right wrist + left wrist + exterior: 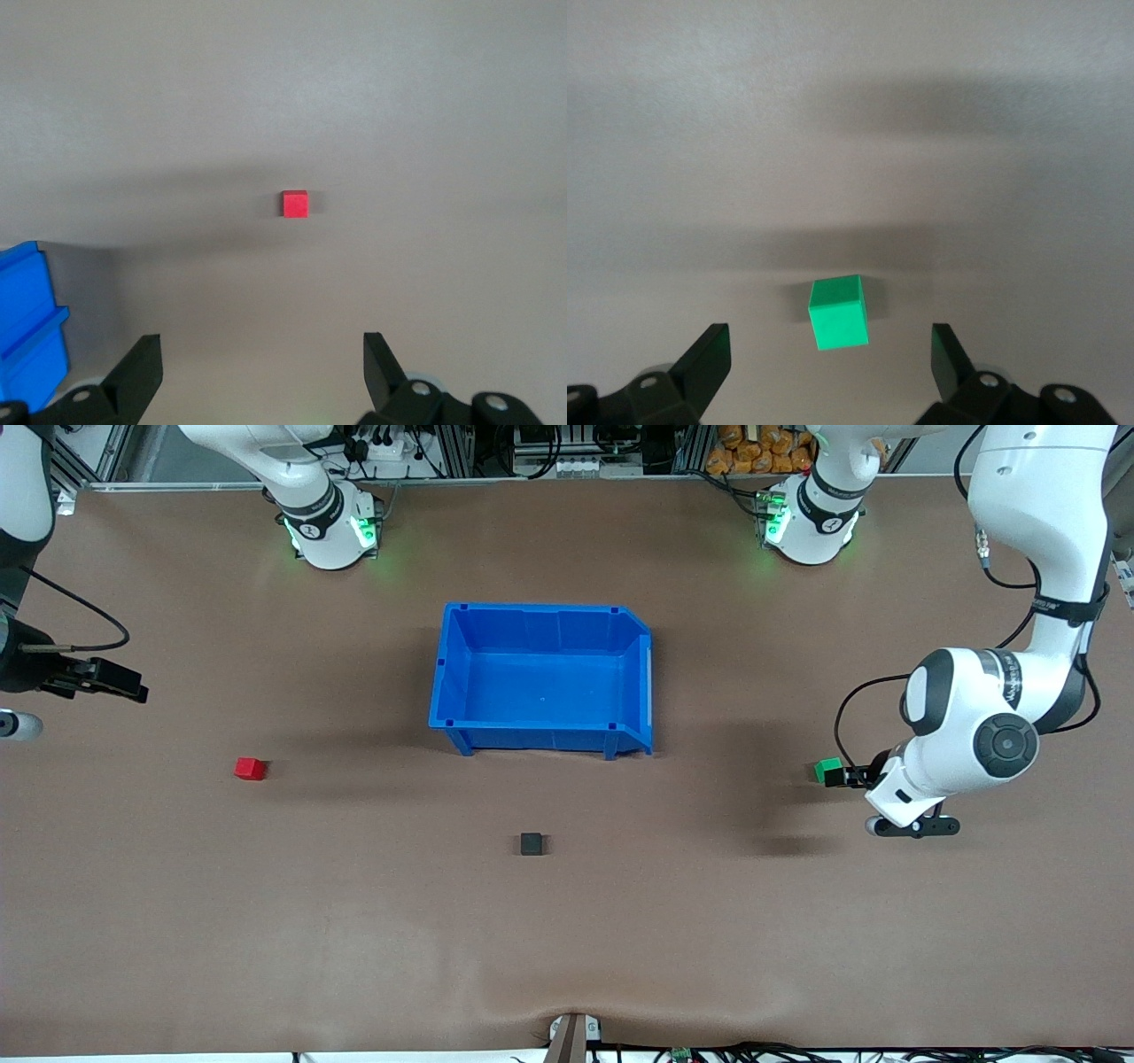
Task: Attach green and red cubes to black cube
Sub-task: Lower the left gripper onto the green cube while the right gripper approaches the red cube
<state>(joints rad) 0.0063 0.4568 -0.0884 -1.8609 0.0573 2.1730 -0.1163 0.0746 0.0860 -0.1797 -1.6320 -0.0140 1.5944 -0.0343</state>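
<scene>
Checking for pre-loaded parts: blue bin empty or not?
Empty. The blue bin shows only bare blue floor; red, green and black cubes all sit outside it on the table.

Three small cubes in all: one green cube (828, 770), one red cube (250, 768), one black cube (531, 843). One blue bin (540, 735). One brown table (567, 939). Two white robot arms, so two grippers: one left gripper (828, 367), one right gripper (261, 367), each with two black fingers, four fingers total.
</scene>
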